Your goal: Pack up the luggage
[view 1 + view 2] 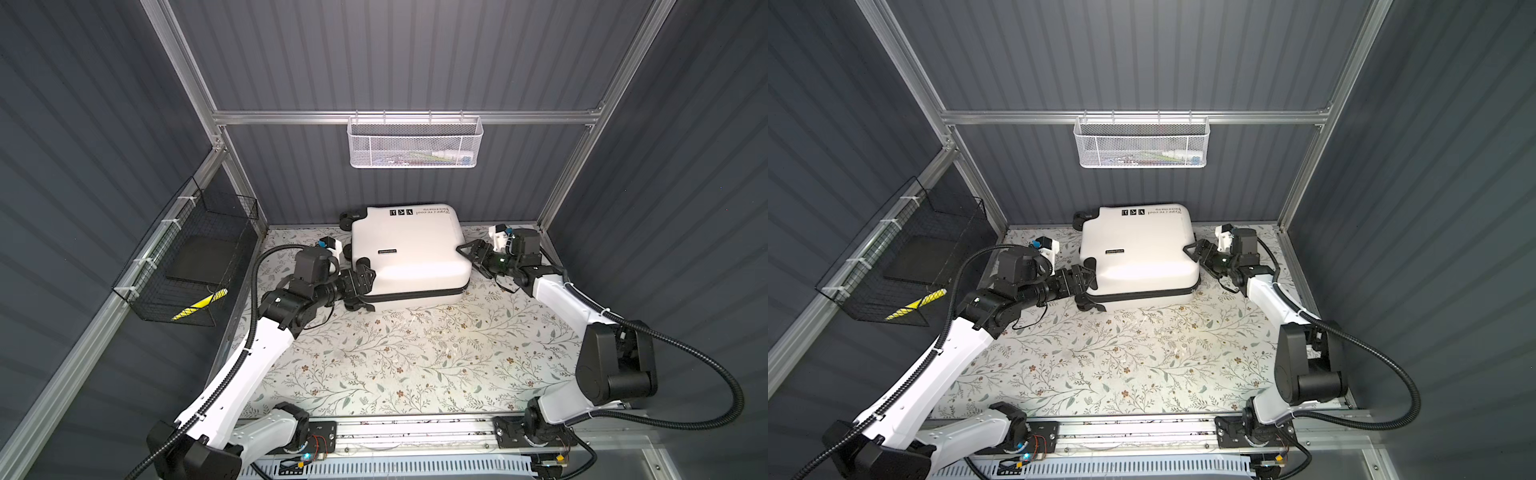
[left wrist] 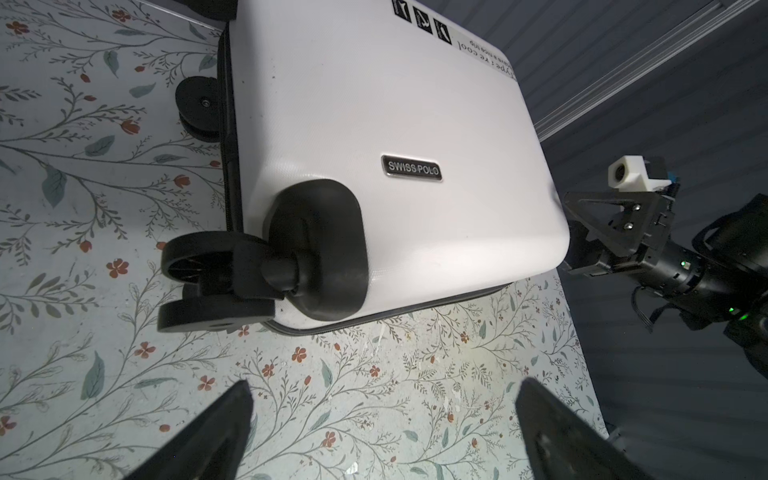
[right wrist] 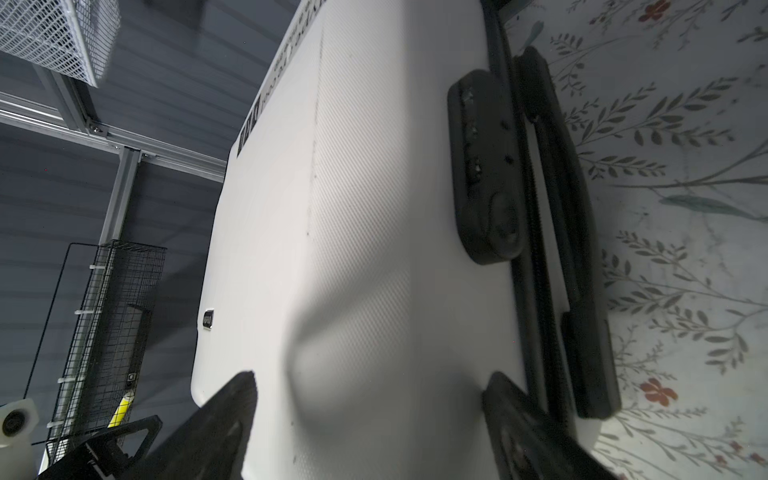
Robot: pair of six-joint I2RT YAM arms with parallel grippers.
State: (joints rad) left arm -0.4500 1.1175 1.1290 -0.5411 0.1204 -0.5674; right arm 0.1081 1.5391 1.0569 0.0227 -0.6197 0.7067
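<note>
The luggage (image 1: 409, 253) (image 1: 1138, 253) is a white hard-shell suitcase lying flat and closed at the back of the table, with its black wheels (image 2: 208, 262) towards the left arm. My left gripper (image 1: 363, 286) (image 2: 384, 415) is open at the front left corner, close to the wheels. Only the floral table top shows between its fingers. My right gripper (image 1: 469, 257) (image 3: 370, 386) stands wide open across the right end of the upper shell (image 3: 353, 249). One finger is over the top face and the other is by the black zipper seam and handle (image 3: 557, 199). Contact is unclear.
A white mesh basket (image 1: 414, 141) with small items hangs on the back rail. A black wire basket (image 1: 191, 257) on the left wall holds a dark flat thing and a yellow-and-black one. The floral table top (image 1: 415, 357) stretches in front of the suitcase. The back wall is right behind it.
</note>
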